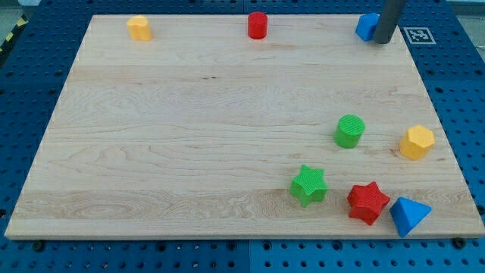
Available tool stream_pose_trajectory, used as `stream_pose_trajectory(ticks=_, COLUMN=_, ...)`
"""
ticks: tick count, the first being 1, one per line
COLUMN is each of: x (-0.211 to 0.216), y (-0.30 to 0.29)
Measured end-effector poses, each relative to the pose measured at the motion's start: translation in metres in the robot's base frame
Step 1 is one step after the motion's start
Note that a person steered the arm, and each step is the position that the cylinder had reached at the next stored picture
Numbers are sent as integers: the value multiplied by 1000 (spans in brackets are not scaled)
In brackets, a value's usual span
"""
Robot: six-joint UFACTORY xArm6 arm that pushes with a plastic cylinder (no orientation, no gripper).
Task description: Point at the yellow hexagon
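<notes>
The yellow hexagon point(417, 142) lies near the board's right edge, below the middle. My tip point(383, 41) rests at the view's top right, touching or just beside the right side of a blue block point(367, 26). The tip is far above the hexagon and slightly to its left. A second yellow block point(139, 28), whose shape is unclear, sits at the top left.
A red cylinder point(258, 25) stands at the top middle. A green cylinder point(349, 130) lies left of the hexagon. A green star point(308, 185), a red star point(367, 202) and a blue triangle point(409, 215) sit at the bottom right. The wooden board point(189, 136) lies on a blue pegboard.
</notes>
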State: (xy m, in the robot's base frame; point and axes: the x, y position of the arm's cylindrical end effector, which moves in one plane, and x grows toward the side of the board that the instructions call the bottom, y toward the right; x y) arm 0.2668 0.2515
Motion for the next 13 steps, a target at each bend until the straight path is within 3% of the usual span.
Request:
stream_pose_trajectory(ticks=3, x=-6, y=0)
stream_pose_trajectory(ticks=6, x=95, y=-5)
stream_pose_trajectory(ticks=9, x=99, y=-5)
stream_pose_trajectory(ticks=11, x=150, y=32)
stream_pose_trajectory(ticks=13, x=227, y=45)
